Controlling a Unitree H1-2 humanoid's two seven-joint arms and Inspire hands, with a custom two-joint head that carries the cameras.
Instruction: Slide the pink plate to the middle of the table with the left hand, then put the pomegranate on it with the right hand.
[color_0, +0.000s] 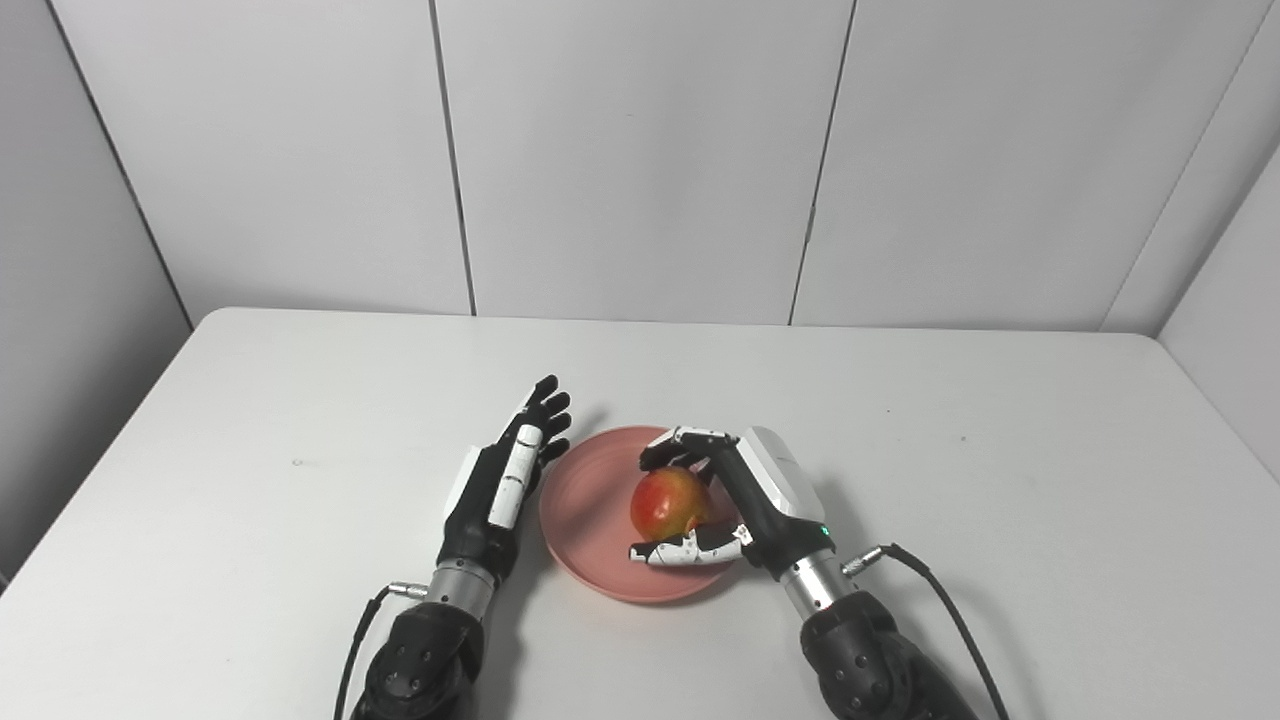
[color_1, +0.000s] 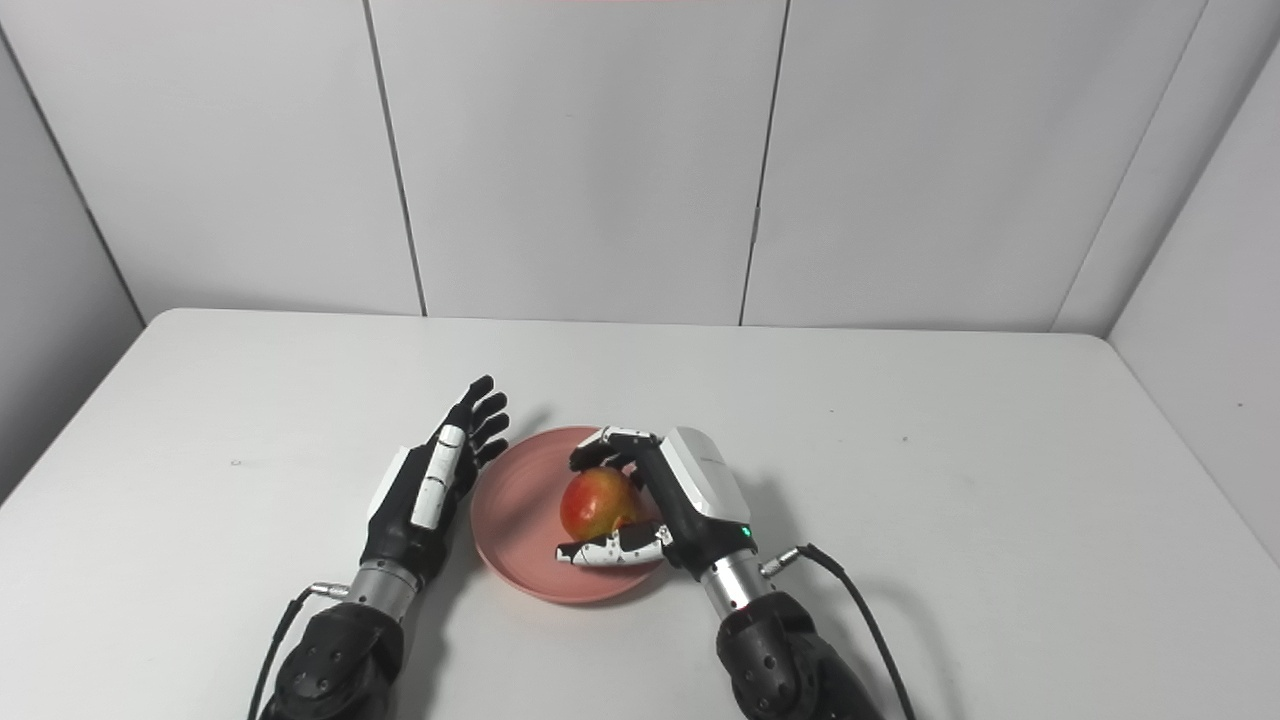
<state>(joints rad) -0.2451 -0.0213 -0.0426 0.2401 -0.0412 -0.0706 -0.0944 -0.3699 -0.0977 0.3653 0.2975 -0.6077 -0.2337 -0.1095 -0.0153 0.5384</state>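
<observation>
A pink plate (color_0: 585, 500) lies on the white table (color_0: 300, 420) near the middle, towards the front. A red and yellow pomegranate (color_0: 668, 503) sits over the plate's right half. My right hand (color_0: 730, 495) is curled around the pomegranate, fingers over its top and thumb under its near side. My left hand (color_0: 505, 475) is open, fingers straight, standing on edge against the plate's left rim. The same scene shows in the right eye view, with the plate (color_1: 515, 520), the pomegranate (color_1: 597, 503), the right hand (color_1: 660, 495) and the left hand (color_1: 430, 480).
The table's far edge meets a grey panelled wall (color_0: 640, 150). A black cable (color_0: 940, 600) runs from my right wrist along the table. Bare table surface lies to the left, right and behind the plate.
</observation>
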